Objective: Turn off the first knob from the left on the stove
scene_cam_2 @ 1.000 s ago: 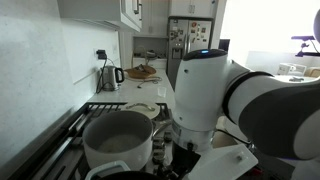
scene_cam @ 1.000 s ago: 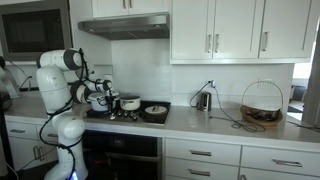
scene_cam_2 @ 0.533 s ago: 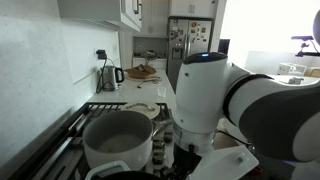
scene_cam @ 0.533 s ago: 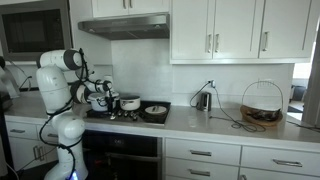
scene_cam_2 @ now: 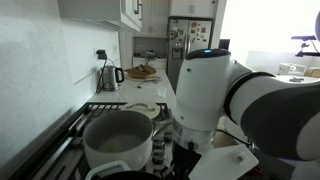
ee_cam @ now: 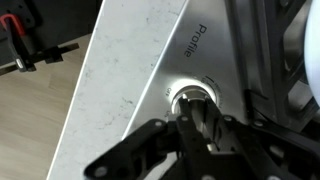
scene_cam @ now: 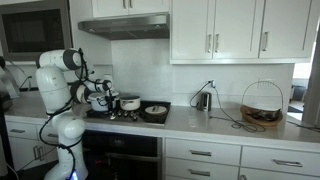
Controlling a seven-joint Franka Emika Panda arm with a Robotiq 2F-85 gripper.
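Observation:
In the wrist view a round knob (ee_cam: pixel 195 98) with a bright metal ring sits on the stove's steel front strip (ee_cam: pixel 160 60), which is marked "Profile", close to its end by the pale counter. My gripper (ee_cam: pixel 196 115) is shut on this knob, with a dark finger on each side of it. In an exterior view the black stove (scene_cam: pixel 128 116) lies under the hood, and the white arm (scene_cam: pixel 62 92) reaches over its front left corner. Only the top of my gripper shows in the exterior view where the arm (scene_cam_2: pixel 235 100) fills the right side.
A white pot (scene_cam_2: pixel 118 142) stands on the stove grates (scene_cam_2: pixel 100 108) next to the arm, and another white pot (scene_cam: pixel 155 111) sits beside it. A kettle (scene_cam: pixel 203 100) and a wire basket (scene_cam: pixel 262 105) stand further along the counter. A fridge (scene_cam_2: pixel 190 40) is at the far end.
The arm keeps its place at the stove's front left corner. The exterior views show no clear movement.

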